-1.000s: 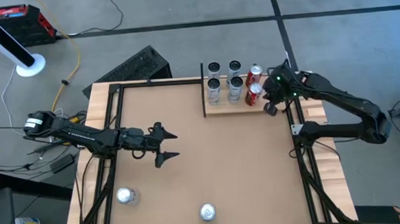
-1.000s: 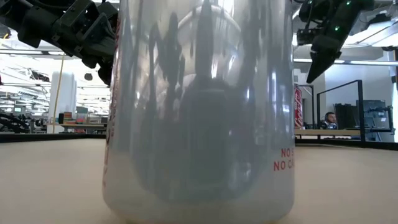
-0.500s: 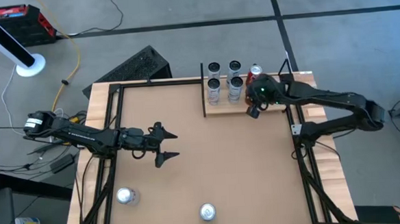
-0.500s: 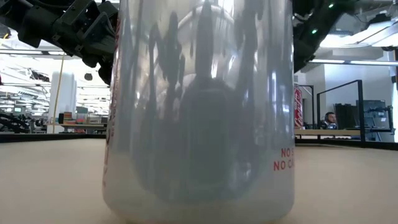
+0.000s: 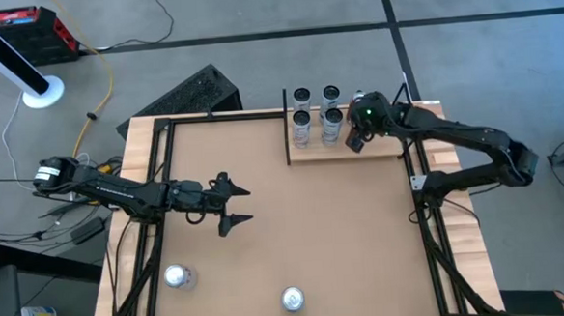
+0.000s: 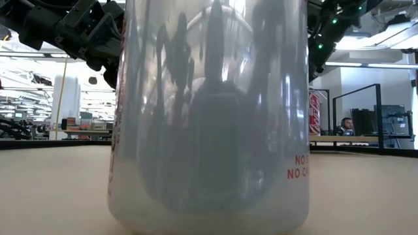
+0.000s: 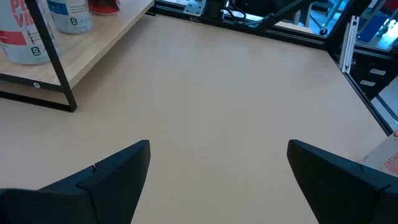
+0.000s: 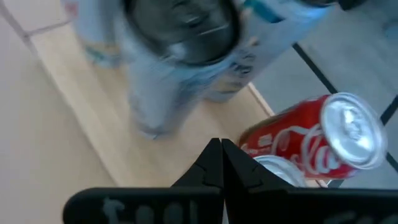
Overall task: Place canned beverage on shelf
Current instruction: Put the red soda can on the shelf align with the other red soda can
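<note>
The pale wood-grain shelf lies at the table's far right, with its black rail on its left end. Several silver cans stand on it. My right gripper is shut and hangs over the shelf's right part. In the right wrist view a red can stands just beyond the fingers, and a second can's top shows beside them. My left gripper is open and empty over the table's left middle. The shelf also shows in the left wrist view. My right gripper's shut fingers point down right beside the second can's top, on the shelf's right part. I cannot tell whether they touch that can or the red one.
Two loose silver cans stand near the table's front edge, one at the left and one at the middle. The middle one fills the low view. A black frame runs around the tabletop.
My right gripper has gone from the shelf's right end toward the table's left and a little toward its far edge. It now stands over the two red cans and hides them from above.
</note>
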`<state>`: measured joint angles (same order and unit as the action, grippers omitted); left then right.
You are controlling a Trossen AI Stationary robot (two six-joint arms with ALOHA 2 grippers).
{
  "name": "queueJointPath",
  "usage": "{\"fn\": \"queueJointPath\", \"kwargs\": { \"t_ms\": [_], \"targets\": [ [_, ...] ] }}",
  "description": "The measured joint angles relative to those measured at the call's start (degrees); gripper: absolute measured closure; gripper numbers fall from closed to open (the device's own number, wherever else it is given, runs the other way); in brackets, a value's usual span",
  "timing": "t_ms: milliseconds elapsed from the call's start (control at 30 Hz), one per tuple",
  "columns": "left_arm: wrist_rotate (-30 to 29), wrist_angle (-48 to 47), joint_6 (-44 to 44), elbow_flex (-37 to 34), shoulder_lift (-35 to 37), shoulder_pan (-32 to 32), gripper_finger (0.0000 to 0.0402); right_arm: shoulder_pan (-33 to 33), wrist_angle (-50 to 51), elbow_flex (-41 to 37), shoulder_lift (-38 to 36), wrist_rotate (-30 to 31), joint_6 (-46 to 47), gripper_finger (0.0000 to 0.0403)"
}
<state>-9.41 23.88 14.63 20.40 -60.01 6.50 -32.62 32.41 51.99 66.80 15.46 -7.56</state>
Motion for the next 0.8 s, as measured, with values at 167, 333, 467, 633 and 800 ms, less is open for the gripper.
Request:
{"fn": "queueJointPath", "kwargs": {
  "t_ms": [167, 333, 467, 633, 800],
  "targets": [
    [0.0, 0.0, 0.0, 0.0, 0.0, 0.0, 0.0038, -2.2, -1.9, 0.0, 0.0, 1.9, 2.4, 0.0386],
    [0.0, 0.0, 0.0, 0.0, 0.0, 0.0, 0.0038, -2.7, -2.2, 0.0, -0.3, 6.7, 2.9, 0.0386],
    [0.0, -0.1, 0.0, 0.0, 0.0, 0.0, 0.0038, -2.3, -4.0, 0.1, -2.3, 4.1, 0.7, 0.0386],
    [0.0, -0.1, 0.0, 0.0, 0.0, 0.0, 0.0038, -2.7, -4.4, 0.1, -1.9, 2.5, 0.6, 0.0386],
    [0.0, -0.1, 0.0, 0.0, 0.0, 0.0, 0.0038, -4.4, -1.9, 0.1, -0.1, 2.5, 0.6, 0.0386]
  ]
}}
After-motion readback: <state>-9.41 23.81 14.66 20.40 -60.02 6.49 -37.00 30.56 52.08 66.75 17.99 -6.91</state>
